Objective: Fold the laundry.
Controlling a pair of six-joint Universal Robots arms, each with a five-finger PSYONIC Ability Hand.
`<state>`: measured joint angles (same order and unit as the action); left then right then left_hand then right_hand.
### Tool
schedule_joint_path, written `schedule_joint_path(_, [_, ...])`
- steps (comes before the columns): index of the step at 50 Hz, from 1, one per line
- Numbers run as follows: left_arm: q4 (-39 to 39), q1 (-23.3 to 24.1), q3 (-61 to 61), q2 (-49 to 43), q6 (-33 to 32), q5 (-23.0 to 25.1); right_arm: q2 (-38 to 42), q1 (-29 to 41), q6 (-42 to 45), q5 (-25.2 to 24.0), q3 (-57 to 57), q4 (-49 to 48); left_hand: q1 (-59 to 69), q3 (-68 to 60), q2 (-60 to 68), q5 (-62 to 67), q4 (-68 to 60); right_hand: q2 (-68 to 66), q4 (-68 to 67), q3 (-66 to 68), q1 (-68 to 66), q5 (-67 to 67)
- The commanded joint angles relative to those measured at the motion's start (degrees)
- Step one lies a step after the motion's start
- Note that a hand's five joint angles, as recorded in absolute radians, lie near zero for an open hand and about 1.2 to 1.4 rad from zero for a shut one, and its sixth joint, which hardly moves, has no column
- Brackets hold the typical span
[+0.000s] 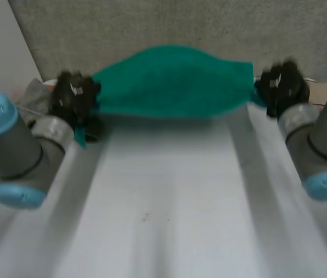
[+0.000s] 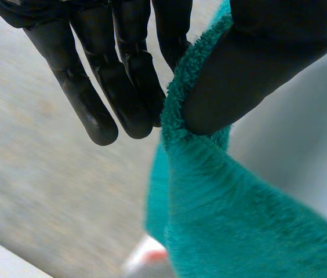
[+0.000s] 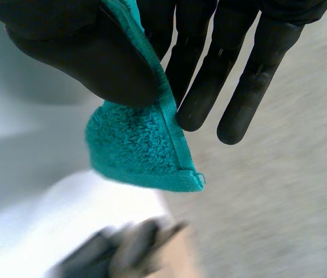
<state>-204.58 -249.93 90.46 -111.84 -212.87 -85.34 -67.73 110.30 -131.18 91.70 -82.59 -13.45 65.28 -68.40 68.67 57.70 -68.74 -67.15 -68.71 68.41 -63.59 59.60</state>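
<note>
A green terry towel (image 1: 172,81) hangs stretched between my two hands above the far part of the white table (image 1: 163,197). My left hand (image 1: 75,98) pinches the towel's left end; in the left wrist view the thumb (image 2: 256,63) presses the green towel (image 2: 233,208) against the fingers (image 2: 123,87). My right hand (image 1: 282,87) holds the towel's right end. In the right wrist view a corner of the towel (image 3: 140,145) sticks out from between the thumb (image 3: 94,52) and the fingers (image 3: 210,69).
A grey wall (image 1: 152,29) stands close behind the table. A grey cloth (image 1: 35,95) lies at the table's far left, behind my left hand. Both grey arms with light-blue caps flank the table's sides.
</note>
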Motion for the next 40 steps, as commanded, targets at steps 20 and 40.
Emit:
schedule_joint_path(20, [-0.9,-5.2,10.9,-7.4,-1.3,2.5,3.7,-7.5,-9.9,-5.4,-12.3,4.6,-21.8,24.9,-25.1,-24.2,25.2,-12.9,-11.3,11.6,-16.4,10.4])
schedule_joint_path(40, [-0.6,-7.5,16.3,-5.0,-1.3,0.8,3.5,-7.6,-9.8,-5.1,-12.6,4.6,14.6,-11.5,11.2,12.2,-11.2,-12.9,-11.3,11.6,-16.4,10.4])
